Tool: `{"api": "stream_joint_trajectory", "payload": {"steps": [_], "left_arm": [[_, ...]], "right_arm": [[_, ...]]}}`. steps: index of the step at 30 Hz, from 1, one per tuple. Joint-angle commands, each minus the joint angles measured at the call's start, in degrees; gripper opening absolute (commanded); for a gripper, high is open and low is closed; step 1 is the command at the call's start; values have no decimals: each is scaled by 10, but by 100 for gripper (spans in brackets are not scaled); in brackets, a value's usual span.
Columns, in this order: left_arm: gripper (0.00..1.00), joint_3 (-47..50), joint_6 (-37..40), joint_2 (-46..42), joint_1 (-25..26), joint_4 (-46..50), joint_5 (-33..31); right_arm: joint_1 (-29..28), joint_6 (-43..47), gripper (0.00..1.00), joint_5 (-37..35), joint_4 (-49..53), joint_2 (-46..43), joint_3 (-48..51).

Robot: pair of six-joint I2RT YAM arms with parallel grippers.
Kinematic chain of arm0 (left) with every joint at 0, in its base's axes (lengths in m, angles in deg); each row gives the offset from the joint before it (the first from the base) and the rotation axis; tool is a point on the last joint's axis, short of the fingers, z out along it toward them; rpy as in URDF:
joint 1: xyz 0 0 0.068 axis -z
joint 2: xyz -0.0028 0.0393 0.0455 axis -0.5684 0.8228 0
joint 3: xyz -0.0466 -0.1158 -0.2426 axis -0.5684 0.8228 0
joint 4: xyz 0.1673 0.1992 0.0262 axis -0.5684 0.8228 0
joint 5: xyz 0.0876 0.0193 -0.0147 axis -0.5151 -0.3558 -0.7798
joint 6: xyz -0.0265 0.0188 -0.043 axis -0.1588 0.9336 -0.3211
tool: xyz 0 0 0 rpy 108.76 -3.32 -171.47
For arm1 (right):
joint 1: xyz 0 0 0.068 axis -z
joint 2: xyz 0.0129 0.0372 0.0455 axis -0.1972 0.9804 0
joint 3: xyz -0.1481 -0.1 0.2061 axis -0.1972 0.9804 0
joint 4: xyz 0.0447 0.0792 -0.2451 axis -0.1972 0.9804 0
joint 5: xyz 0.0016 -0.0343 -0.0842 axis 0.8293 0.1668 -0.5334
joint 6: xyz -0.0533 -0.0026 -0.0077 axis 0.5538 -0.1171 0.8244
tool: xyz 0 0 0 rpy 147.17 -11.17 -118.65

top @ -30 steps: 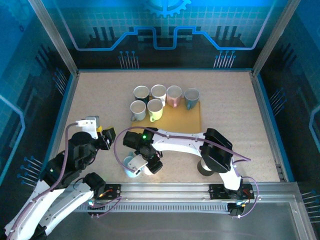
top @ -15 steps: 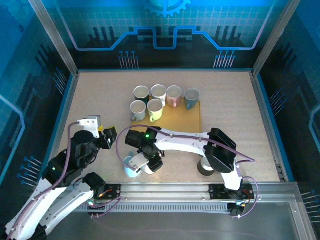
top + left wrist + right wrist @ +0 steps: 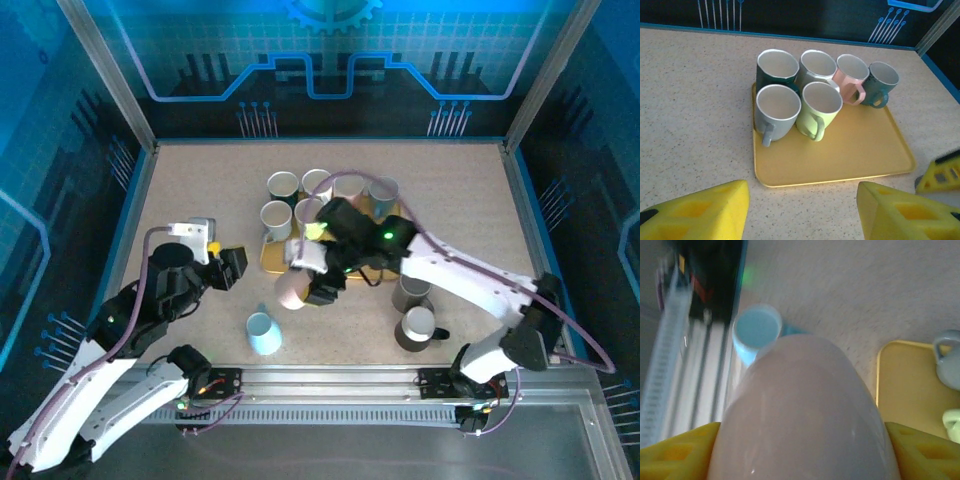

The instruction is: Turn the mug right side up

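We see our right claw [image 3: 800, 455] gripping a pale pink ceramic mug [image 3: 801, 390] above the speckled counter [image 3: 190, 200]; our left claw [image 3: 802, 210] gapes wide, empty.

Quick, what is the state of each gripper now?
Left gripper: open, holding nothing.
Right gripper: closed on the pale pink ceramic mug.

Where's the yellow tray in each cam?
Top external: yellow tray mid-table, mostly under the right arm.
Left wrist: centre frame, six mugs on it.
Right wrist: right edge, beside the held mug.
Shared landmark: grey mug on its left side.
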Motion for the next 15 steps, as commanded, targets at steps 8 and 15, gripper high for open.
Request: {"api": "stream_joint_trajectory", "payload": {"steps": [8, 15], "left_arm": [[61, -63, 9, 56, -5, 4, 115], [67, -49, -10, 82, -5, -44, 233]], "right_arm": [[192, -627, 12, 219, -514, -133, 184], [213, -747, 11, 234, -584, -155, 202]]}}
